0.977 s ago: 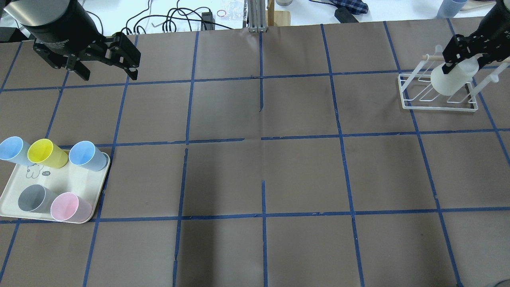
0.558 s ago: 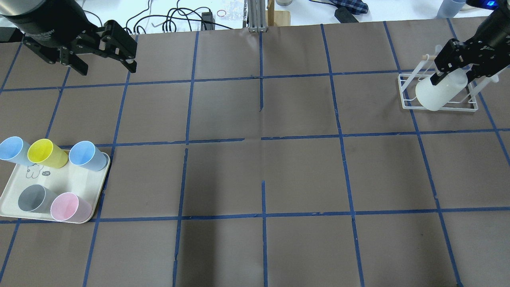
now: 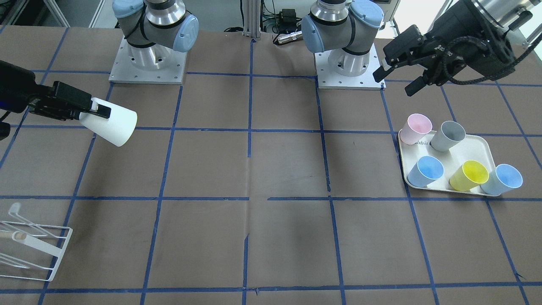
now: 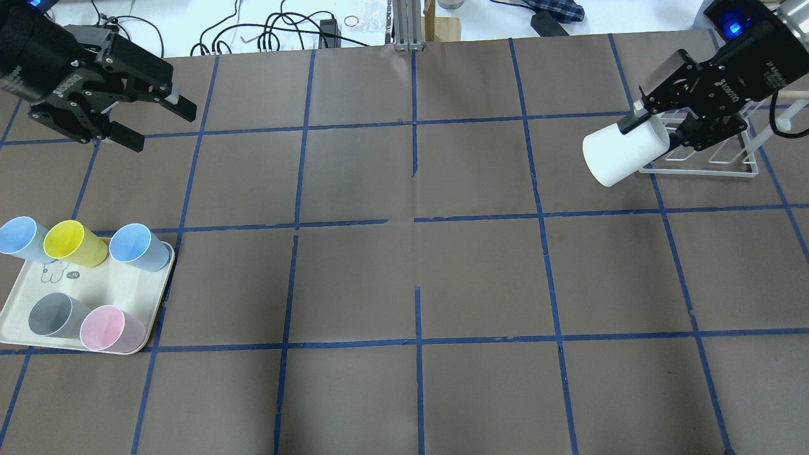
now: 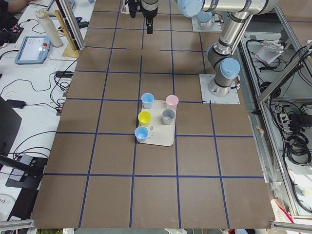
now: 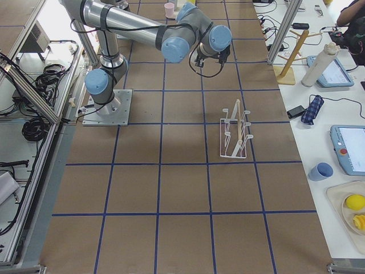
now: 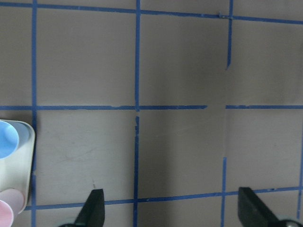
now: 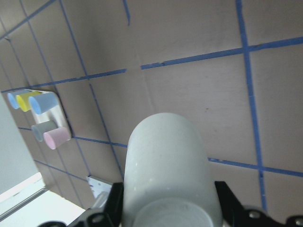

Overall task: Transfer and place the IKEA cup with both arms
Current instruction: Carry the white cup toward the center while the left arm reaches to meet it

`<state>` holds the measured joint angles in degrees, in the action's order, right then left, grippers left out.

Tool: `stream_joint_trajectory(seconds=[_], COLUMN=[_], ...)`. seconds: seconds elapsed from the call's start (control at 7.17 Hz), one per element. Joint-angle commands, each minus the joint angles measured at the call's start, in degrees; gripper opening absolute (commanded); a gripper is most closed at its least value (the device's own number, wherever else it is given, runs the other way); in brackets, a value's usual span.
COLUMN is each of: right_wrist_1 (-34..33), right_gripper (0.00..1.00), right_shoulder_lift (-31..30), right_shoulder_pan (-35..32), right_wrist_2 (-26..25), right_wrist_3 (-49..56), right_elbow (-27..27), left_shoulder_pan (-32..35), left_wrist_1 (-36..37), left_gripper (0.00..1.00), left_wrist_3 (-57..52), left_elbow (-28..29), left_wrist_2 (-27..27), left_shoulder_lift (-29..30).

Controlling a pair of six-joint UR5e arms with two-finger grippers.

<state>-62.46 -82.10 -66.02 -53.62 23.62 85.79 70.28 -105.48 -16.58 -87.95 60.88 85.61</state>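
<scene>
Since the earlier overhead frame, the right arm had lifted the IKEA cup [image 4: 622, 151] off the white wire rack [image 4: 708, 172] and swung it towards mid-table; the left arm had barely moved from its own far corner.

Left gripper [image 4: 161, 126]: released, jaws spread wide, nothing between them; it hung above the table, well apart from the cup.

Tray [image 4: 114, 284]: it sat below that gripper at the table's left edge, carrying five coloured cups, among them the pink cup [image 4: 104, 327] and the grey cup [image 4: 52, 314].

IKEA cup: airborne, tilted nearly horizontal, its wide mouth pointing towards the table centre, just beside the rack and clear of it.

Right gripper [image 4: 657, 129]: clenched on the cup's narrow base end.

Judged step: carrying the cup towards a handover at mid-table. To do it well, the right arm should keep the cup's mouth end exposed; the left gripper should approach with jaws aligned across the free wall; the right grip should be released only after the left has closed, since a smooth tapered wall may slip.
</scene>
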Motion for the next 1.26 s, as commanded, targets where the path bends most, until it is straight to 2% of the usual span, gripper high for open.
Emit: stream_joint_trajectory(seconds=[0.0,0.28,0.56,0.7,0.98,1.12], right_wrist_1=[10.4,20.1,28.4,28.5,28.4,28.1], right_gripper=[0.28,0.29,0.28,0.29,0.28,0.29], right_shoulder_lift=[-0.1,-0.3,-0.8,-1.5,-2.0,-3.3], right_shoulder_pan=[-0.2,-1.7,-4.0,-5.2,-9.1,-10.3], right_wrist_2=[13.7,22.1,25.4,26.1,30.7,31.7], right_wrist_3=[5.0,8.1,8.1,8.4,16.0,18.5], right_elbow=[0.2,0.3,0.8,0.8,0.9,0.9], left_shoulder_pan=[-1.6,-1.3,2.6,5.0,7.2,7.6], left_wrist_1=[-1.3,-0.7,-0.7,-0.7,-0.4,1.6], left_gripper=[1.0,1.0,1.0,1.0,1.0,1.0], left_wrist_3=[-4.3,-6.0,-5.6,-5.7,-7.3,-9.4], left_elbow=[-7.4,-15.2,-17.9,-18.8,-23.3,-25.9], left_wrist_2=[-12.2,-27.7,-41.2,-48.0,-56.1,-56.8], left_shoulder_lift=[-0.6,-0.4,0.4,0.9,1.2,1.8])
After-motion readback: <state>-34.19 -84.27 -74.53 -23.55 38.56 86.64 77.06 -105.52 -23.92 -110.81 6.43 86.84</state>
